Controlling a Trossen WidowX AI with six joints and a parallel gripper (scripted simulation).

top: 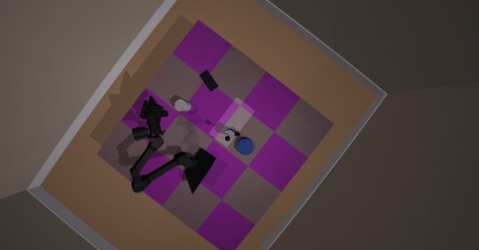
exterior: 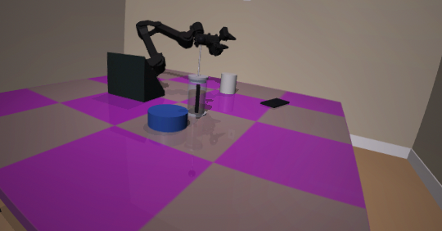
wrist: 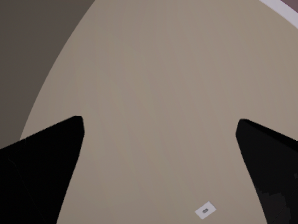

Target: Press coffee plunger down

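My fingers (exterior: 223,39) stand wide apart and hold nothing; through the wrist view I see only the beige wall between the two dark tips (wrist: 49,163), with a small wall plate (wrist: 205,211) low in sight, so I am pointing out at the room and not down at my work. I hang high in the air, raised well above everything that stands on the surface (exterior: 286,154).

The coffee press (exterior: 197,97) stands upright near the middle of the surface, its thin plunger rod (exterior: 200,61) rising straight from the lid, so by my judgement the plunger is not yet pushed down. A blue puck (exterior: 167,118) sits just beside the press on the near side, and a white cup (exterior: 228,83) stands behind it toward the far edge; a black flat pad (exterior: 274,102) lies well apart, toward the far right corner. The crowding matters: I judge I must come down onto the rod's top from directly above, since a sideways nudge could tip the tall glass or shove it against the puck
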